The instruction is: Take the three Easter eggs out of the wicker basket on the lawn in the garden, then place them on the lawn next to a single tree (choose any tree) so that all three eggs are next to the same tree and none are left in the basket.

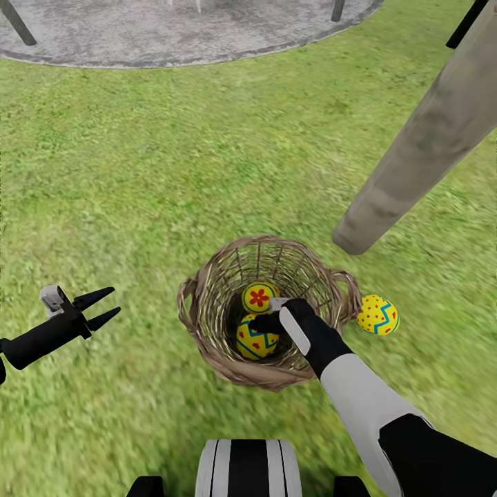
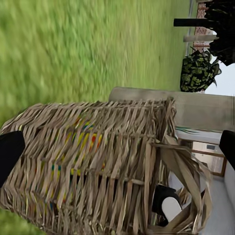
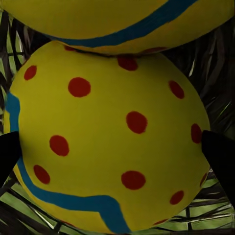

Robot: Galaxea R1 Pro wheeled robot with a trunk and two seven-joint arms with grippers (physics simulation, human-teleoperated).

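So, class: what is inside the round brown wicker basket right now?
Two yellow painted eggs lie inside the woven basket, with the right claw reaching in between them. The basket floor beneath is covered.

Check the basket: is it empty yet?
Not empty. Two eggs remain inside the wicker basket; a third egg lies on the lawn beside it.

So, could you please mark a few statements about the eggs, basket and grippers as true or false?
1. Two yellow painted eggs lie inside the round brown wicker basket. True.
2. A third yellow egg lies on the green lawn beside the basket. True.
3. The left gripper is inside the basket. False: it hovers open over grass, beside it.
4. The right gripper is over the grey paved patch. False: it reaches into the basket, fingers flanking an egg.
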